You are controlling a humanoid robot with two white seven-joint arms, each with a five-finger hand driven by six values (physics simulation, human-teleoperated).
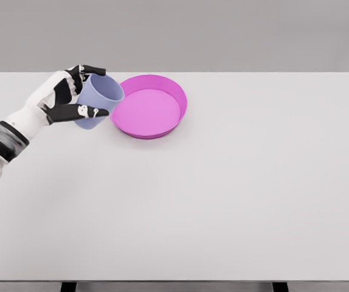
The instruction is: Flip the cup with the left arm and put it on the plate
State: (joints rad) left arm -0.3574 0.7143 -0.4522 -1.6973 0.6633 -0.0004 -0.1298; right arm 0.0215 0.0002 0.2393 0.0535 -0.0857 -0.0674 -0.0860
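head view: the left hand [71, 94] of the white left arm, entering from the lower left, holds a pale lavender-blue cup [97, 100] just beside the left rim of a shallow round magenta plate [177, 97], both over the plain white counter [223, 201]. the fingers [92, 70] are clenched around the cup wall, with the upper ones wrapped over its far side and the thumb pressed along its near side; the grasp looks firm, though contact at the hidden side cannot be confirmed. the cup is tilted, with its open mouth facing up and to the right toward the plate; whether its base touches the counter or hangs just clear cannot be told. the cup's right edge overlaps the plate's rim in this view, so the two are very near or touching. judged from this pose, the flip appears largely done and the transfer onto the plate remains. to do it well, the wrist should finish rolling until the cup's axis is vertical, the cup should be raised clear of the plate's raised rim before moving right, and it should be lowered toward the plate's flat centre, releasing only once the base sits flat. carrying it low risks nudging the light plate aside; releasing while tilted risks the cup toppling. the right arm is not in view.
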